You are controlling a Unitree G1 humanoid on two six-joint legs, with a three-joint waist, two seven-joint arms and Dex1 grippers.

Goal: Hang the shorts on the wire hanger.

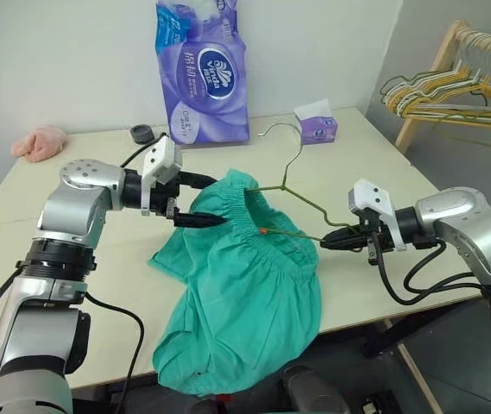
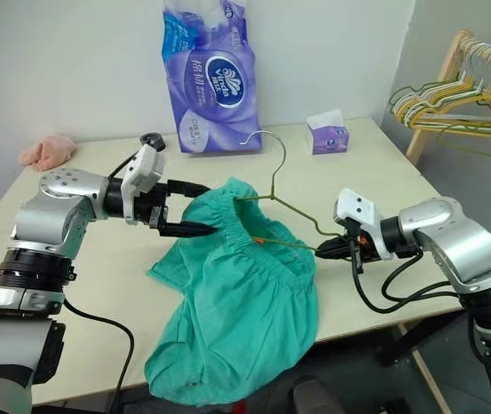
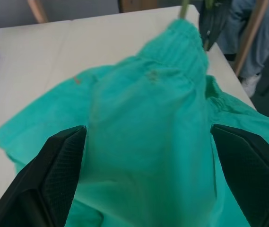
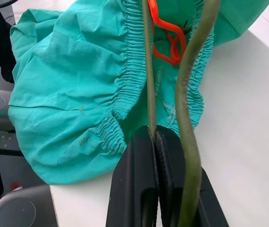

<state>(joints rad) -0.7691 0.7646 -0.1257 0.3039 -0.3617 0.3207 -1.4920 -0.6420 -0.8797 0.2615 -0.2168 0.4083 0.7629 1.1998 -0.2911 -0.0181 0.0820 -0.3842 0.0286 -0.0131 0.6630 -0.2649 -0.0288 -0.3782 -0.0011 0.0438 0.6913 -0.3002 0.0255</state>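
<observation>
Pale wall behind a cream counter (image 1: pixel 72 181) in the head views. At the back stands a purple tissue multipack (image 1: pixel 202 73), a small purple tissue box (image 1: pixel 318 128) with one sheet sticking out of its slot, a dark round cap (image 1: pixel 142 134), and a pink cloth (image 1: pixel 40 143) far left. A wooden rack (image 1: pixel 452 78) at right carries a bunch of coloured hangers (image 1: pixel 443 95).

Teal shorts (image 1: pixel 245 302) drape over the counter's front edge, waistband lifted toward the middle. The wire hanger (image 1: pixel 290 185) runs through the waistband; its hook rises toward the tissue box and one shoulder reaches right. An orange tie (image 1: pixel 265 231) sits at the waistband.

Left claw (image 1: pixel 195 200): fingers spread wide, one above and one below the waistband's left edge, gripping nothing that I can confirm. Right claw (image 1: pixel 336 241): pinched closed on the hanger's right end.

Left wrist view: both black fingers (image 3: pixel 54 179) stand far apart with teal cloth between them; the shorts (image 3: pixel 158 123) spread across the counter. The other claw (image 3: pixel 213 21) shows dark at the far waistband, a person's jeans-clad legs (image 3: pixel 266 33) beyond it.

Right wrist view: fingers (image 4: pixel 143 184) pressed together on the thin wire (image 4: pixel 149 85), and a second, thicker strand of the hanger passes just beside them. Gathered waistband (image 4: pixel 125 80) hangs on the wire, orange tie (image 4: pixel 167 35) knotted inside.
</observation>
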